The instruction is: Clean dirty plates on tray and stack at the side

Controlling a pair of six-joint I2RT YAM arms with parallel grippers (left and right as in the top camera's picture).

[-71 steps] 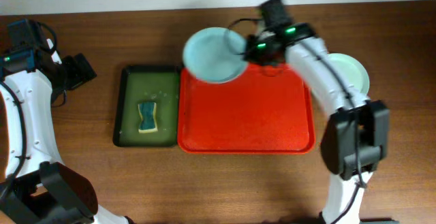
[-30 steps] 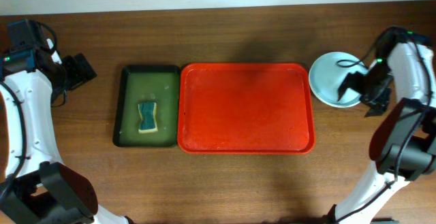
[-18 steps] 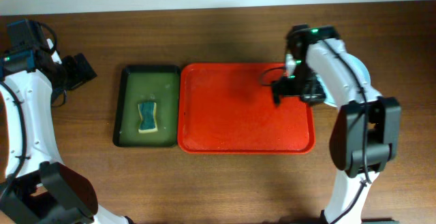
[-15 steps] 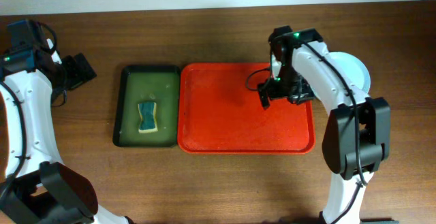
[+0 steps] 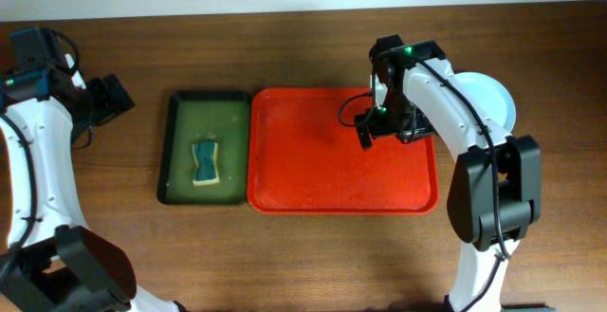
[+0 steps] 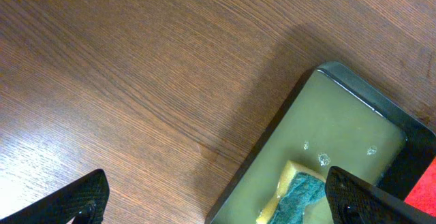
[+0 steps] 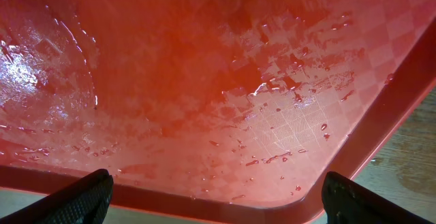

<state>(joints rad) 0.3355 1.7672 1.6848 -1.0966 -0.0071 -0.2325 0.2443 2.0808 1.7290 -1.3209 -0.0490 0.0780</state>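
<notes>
The large flat red rectangular plastic tray (image 5: 322, 174) lies mid-frame in the overhead view, its surface wet. The round pale blue-green plates (image 5: 491, 96) sit on the brown wooden table (image 5: 285, 46) just off its upper right corner, partly hidden by the right arm. The right gripper (image 5: 365, 134) hangs over the tray's upper right part, fingers spread, holding nothing. At upper left, the left gripper (image 6: 216, 200) is spread too, near the dark green tray (image 5: 180, 103) holding a blue-and-yellow sponge (image 5: 205, 162)

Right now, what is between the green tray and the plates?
The red tray lies between the green tray and the plates, with the open right gripper over it; the overhead view shows this.
</notes>
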